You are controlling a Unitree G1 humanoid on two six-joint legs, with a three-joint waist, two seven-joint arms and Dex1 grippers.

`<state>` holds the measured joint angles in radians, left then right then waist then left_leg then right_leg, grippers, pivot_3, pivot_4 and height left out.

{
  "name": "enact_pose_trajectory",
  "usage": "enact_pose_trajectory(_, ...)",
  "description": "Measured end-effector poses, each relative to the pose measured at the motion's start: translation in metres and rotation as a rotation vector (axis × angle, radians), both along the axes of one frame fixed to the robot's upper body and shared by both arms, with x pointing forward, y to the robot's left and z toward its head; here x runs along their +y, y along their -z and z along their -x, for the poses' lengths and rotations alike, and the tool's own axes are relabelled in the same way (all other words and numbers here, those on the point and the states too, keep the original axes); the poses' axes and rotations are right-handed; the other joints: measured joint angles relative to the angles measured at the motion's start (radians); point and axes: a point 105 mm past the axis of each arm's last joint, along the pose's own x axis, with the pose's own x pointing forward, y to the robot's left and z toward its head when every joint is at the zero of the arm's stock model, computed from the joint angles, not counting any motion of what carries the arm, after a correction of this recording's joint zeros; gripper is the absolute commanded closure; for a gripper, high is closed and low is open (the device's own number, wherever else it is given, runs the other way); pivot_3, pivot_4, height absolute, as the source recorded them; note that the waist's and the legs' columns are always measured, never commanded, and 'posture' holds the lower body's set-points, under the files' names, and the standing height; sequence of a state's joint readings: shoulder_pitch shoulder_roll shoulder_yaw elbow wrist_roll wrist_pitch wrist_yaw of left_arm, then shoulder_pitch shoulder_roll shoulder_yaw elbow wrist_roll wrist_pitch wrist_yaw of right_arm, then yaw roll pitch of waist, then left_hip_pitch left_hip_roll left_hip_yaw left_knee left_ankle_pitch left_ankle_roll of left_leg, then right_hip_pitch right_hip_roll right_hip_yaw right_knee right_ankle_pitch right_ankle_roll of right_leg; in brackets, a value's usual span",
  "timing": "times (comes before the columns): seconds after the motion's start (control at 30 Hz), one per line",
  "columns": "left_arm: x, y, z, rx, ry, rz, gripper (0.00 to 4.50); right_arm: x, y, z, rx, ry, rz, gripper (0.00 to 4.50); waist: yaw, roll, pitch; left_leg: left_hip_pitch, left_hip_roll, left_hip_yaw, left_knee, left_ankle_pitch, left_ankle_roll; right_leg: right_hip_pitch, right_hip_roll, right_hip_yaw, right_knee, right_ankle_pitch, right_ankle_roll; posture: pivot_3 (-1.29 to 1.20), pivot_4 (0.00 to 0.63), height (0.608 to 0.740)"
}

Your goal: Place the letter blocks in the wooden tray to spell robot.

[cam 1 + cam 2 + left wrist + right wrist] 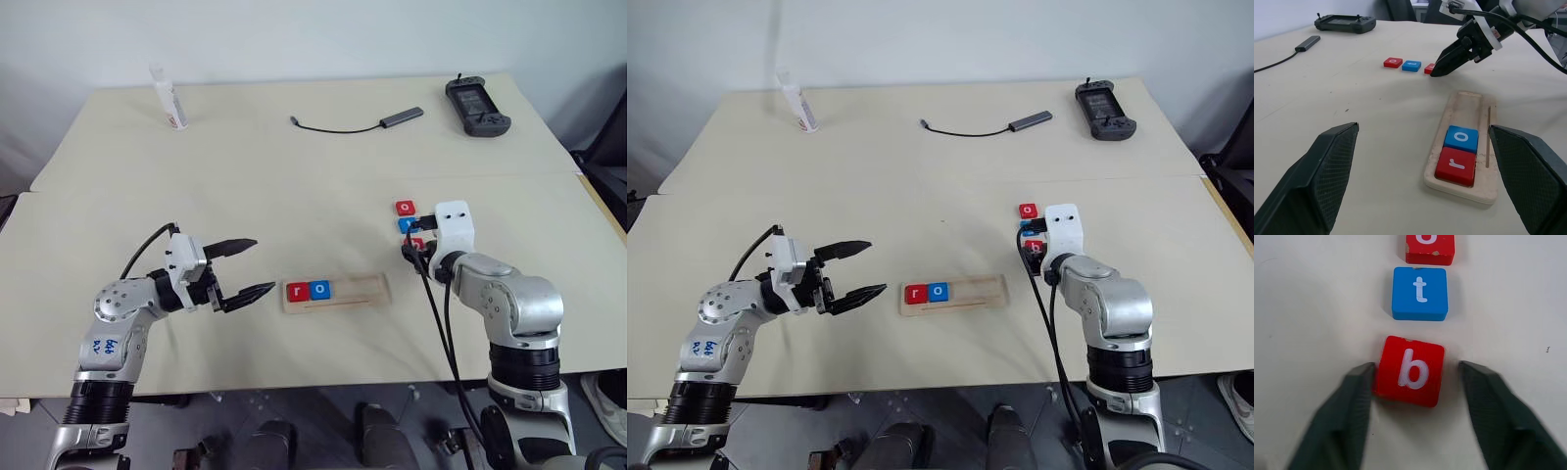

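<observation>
Pale beige surface [294, 176] under me, white wall behind. Far edge carries a small white bottle [169, 98], a cable with adapter [358, 123] and a black controller [476, 106]; none of it matters for the spelling.

Wooden tray [335, 292] lies straight ahead, long axis across my front. Red r block [297, 290] and blue o block [319, 289] sit side by side, touching, at the tray's left end. Three places to their right are bare, so the word is two letters in, and b comes next.

Remaining blocks stand in a short row to the right of the tray, running away from me: red o block [1429, 247] farthest, blue t block [1420, 293] in the middle, red b block [1410, 370] nearest.

Right hand [1415, 377] is angled down over the b block, fingers straddling it. One finger is against the block's side; the other stands just off the opposite side with a sliver of surface showing. So: partly closed around it, not yet a grip, I judge. Taking the near block leaves t and o undisturbed.

Left hand [250, 266] hovers left of the tray, fingers spread wide, holding nothing, pointed toward the tray.
</observation>
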<state>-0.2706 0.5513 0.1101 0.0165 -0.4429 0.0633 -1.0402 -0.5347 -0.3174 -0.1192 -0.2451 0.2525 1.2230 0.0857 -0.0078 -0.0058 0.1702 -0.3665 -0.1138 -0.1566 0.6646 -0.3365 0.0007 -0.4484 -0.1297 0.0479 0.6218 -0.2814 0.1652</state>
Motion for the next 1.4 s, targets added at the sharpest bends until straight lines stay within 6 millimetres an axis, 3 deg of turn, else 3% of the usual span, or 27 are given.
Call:
enact_pose_trajectory(0.03,0.0,0.0,0.0,0.002,0.002,0.0,0.0,0.0,0.0,0.0,-0.001,0.001,0.0,3.04,0.0,0.0,0.0,0.0,0.0,0.0,0.0,0.0,0.0,0.0,0.0,0.0,0.0,0.0,0.0,0.0,0.15,0.74)
enact_pose_trajectory(0.23,-0.006,-0.003,-0.005,-0.005,0.015,0.017,0.0,-0.006,0.0,0.004,-0.001,0.024,-0.004,3.04,0.004,0.0,0.0,0.0,0.0,0.0,0.001,0.0,0.0,0.0,0.0,0.0,0.0,0.0,0.0,0.0,0.15,0.74)
enact_pose_trajectory(0.43,-0.014,0.0,-0.007,0.005,0.043,0.026,0.0,-0.026,-0.011,0.032,-0.029,0.124,-0.031,3.04,0.004,0.0,0.0,-0.001,0.0,-0.001,0.0,0.0,0.0,-0.001,0.0,0.0,0.0,0.0,0.0,0.0,0.15,0.74)
enact_pose_trajectory(0.63,-0.018,0.002,-0.008,0.016,0.07,0.025,0.0,-0.005,0.013,0.063,0.049,0.106,-0.075,3.04,-0.003,0.0,0.0,0.0,0.0,0.001,0.0,0.0,0.0,-0.001,0.0,0.001,0.001,0.0,0.0,0.0,0.15,0.74)
enact_pose_trajectory(0.93,-0.018,0.002,-0.007,0.019,0.08,0.022,0.0,0.001,0.008,0.064,0.035,0.066,-0.086,0.02,0.002,0.0,0.0,0.0,0.0,0.001,0.0,0.0,0.0,-0.001,0.0,0.001,0.001,0.0,0.0,0.0,0.15,0.74)
enact_pose_trajectory(1.07,-0.018,0.003,-0.006,0.02,0.081,0.022,0.0,0.0,-0.016,0.062,-0.017,-0.13,-0.011,0.02,0.003,0.001,0.0,-0.001,0.0,0.0,0.0,0.0,0.0,0.0,0.0,0.0,0.0,0.0,0.0,0.0,0.15,0.74)
enact_pose_trajectory(1.17,-0.015,0.006,-0.004,0.029,0.083,0.01,0.0,-0.021,-0.033,0.062,-0.05,-0.351,0.189,0.02,0.007,0.001,0.0,0.0,-0.002,0.002,0.0,-0.001,0.002,0.001,-0.001,0.0,-0.004,0.001,0.001,0.0,0.15,0.74)
enact_pose_trajectory(1.23,-0.015,0.008,-0.002,0.034,0.097,0.003,0.0,-0.024,-0.042,0.06,-0.091,-0.5,0.247,0.02,0.007,0.0,0.0,0.0,0.0,0.002,0.0,-0.001,0.002,0.003,0.0,-0.002,-0.006,0.001,0.002,0.0,0.15,0.74)
enact_pose_trajectory(1.4,-0.019,0.005,0.004,0.024,0.139,-0.006,0.0,-0.031,-0.026,0.049,-0.061,-0.848,0.316,0.02,0.001,-0.001,0.001,0.001,0.002,0.007,0.0,-0.001,0.002,0.003,-0.001,-0.003,-0.01,0.003,0.005,0.0,0.15,0.74)
